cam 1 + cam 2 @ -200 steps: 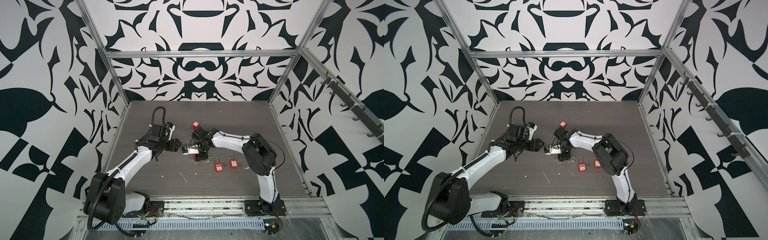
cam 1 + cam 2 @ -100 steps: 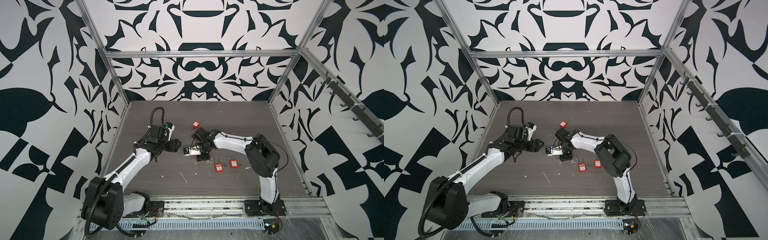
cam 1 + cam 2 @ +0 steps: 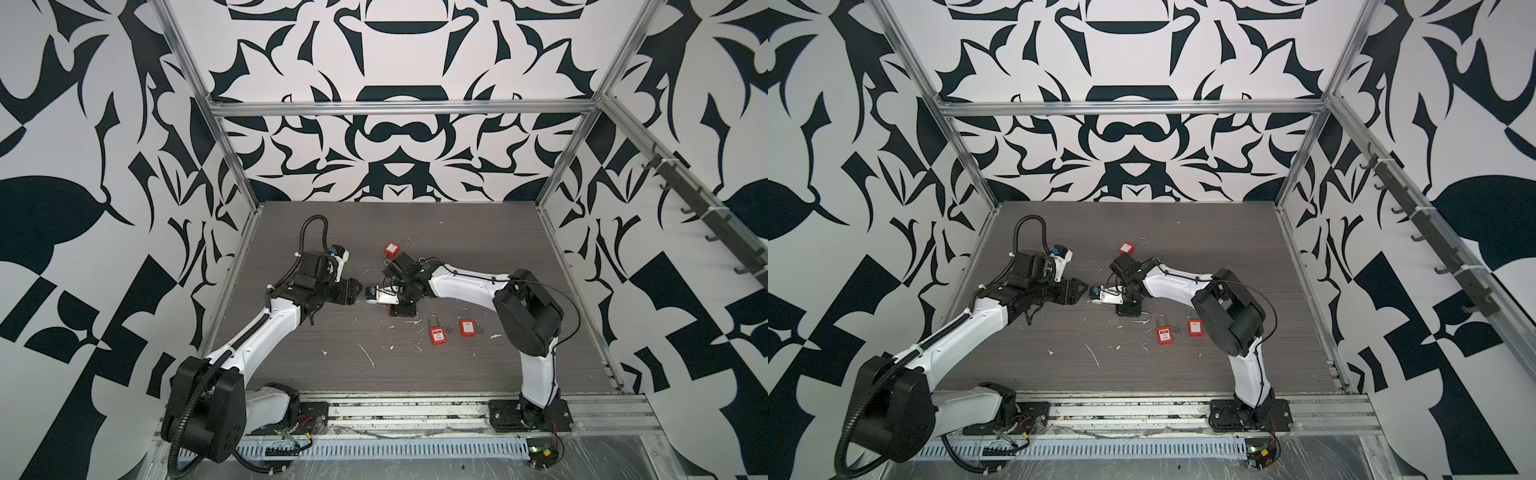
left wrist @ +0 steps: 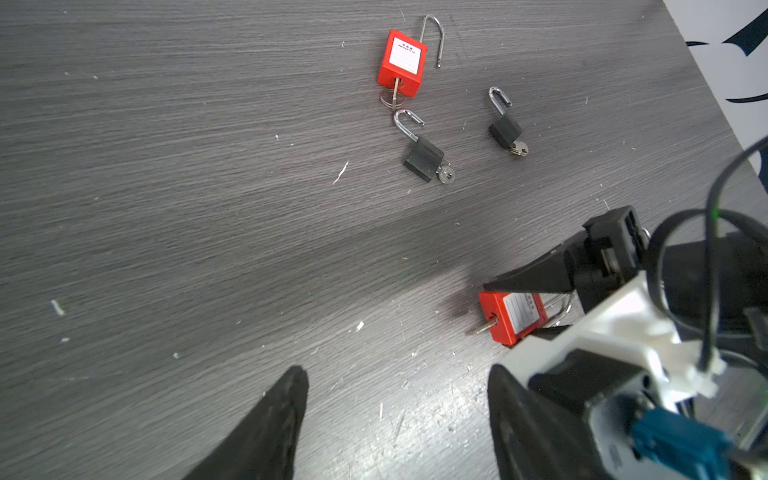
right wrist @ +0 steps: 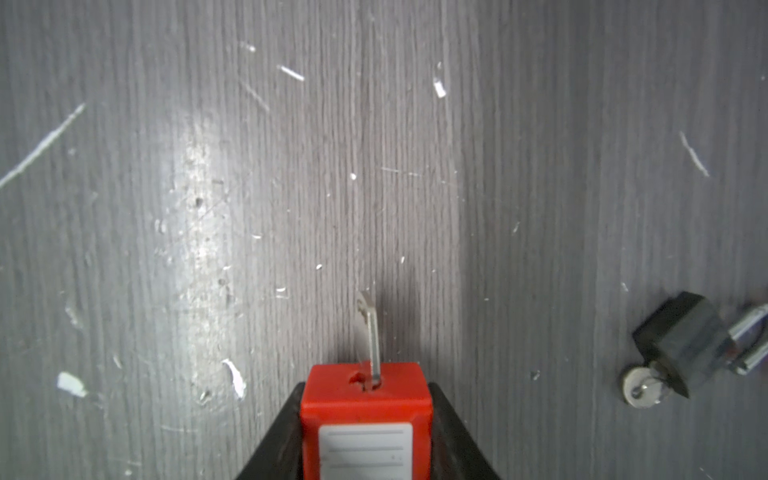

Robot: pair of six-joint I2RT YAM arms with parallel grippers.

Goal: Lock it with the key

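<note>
My right gripper (image 5: 365, 392) is shut on a red padlock (image 5: 365, 399), one black finger (image 5: 286, 419) pressed on each side of its body. A silver key (image 5: 370, 332) sticks out of the padlock's end face. In the left wrist view the same padlock (image 4: 513, 318) and key (image 4: 486, 328) sit low over the table, with the shackle (image 4: 561, 307) partly hidden behind the fingers. My left gripper (image 4: 397, 386) is open and empty, facing the key from a short distance. In both top views the left gripper (image 3: 353, 291) (image 3: 1081, 291) and right gripper (image 3: 392, 308) (image 3: 1121, 309) nearly meet mid-table.
A red padlock with its shackle open (image 4: 402, 62) (image 3: 392, 248) lies further back. Two small black padlocks with keys (image 4: 424, 156) (image 4: 505, 129) lie near it. Two more red padlocks (image 3: 437, 334) (image 3: 468, 327) lie by the right arm's elbow. White scuffs mark the grey table (image 3: 374, 374).
The right jaws have narrowed onto the red padlock. Both arms have barely shifted, and the left jaws stand as wide as before.
</note>
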